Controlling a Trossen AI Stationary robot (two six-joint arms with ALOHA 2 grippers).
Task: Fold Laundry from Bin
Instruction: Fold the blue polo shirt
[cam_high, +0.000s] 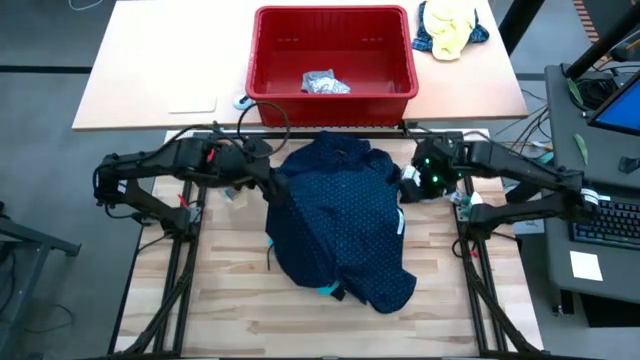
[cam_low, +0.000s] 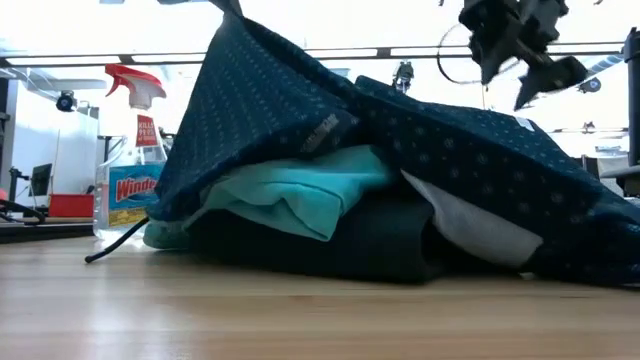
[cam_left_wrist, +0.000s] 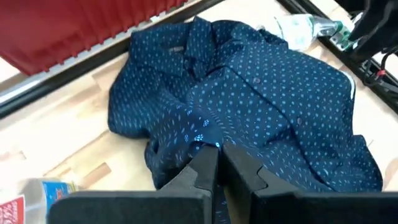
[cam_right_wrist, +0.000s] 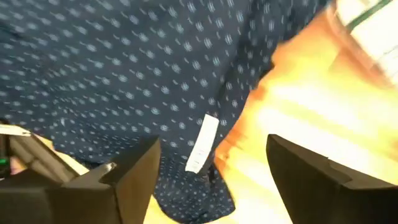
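The navy dotted shirt (cam_high: 345, 215) lies spread over a pile of garments in the middle of the wooden table. In the low view, a turquoise garment (cam_low: 300, 190), a black one (cam_low: 340, 245) and a light grey one (cam_low: 470, 225) show under the navy dotted shirt (cam_low: 420, 140). My left gripper (cam_high: 268, 178) is shut on the shirt's left side. My right gripper (cam_high: 420, 185) is open and hangs above the shirt's right edge, touching nothing; it also shows in the low view (cam_low: 520, 55). The red bin (cam_high: 332, 60) stands beyond the far edge. My left gripper pinches a raised fold of the navy shirt (cam_left_wrist: 202, 134) between its two shut fingers (cam_left_wrist: 205, 171), on the shirt's left side. That part is drawn up into a peak (cam_low: 228, 35) above the pile. The rest of the shirt drapes down over the other garments.
A small grey crumpled thing (cam_high: 325, 84) lies in the bin. A yellow-and-blue cloth bundle (cam_high: 450, 28) lies to the right of the bin. A spray bottle (cam_low: 125, 170) stands at the table's left, by my left arm. Bare wood shows along the near edge (cam_high: 240, 310).
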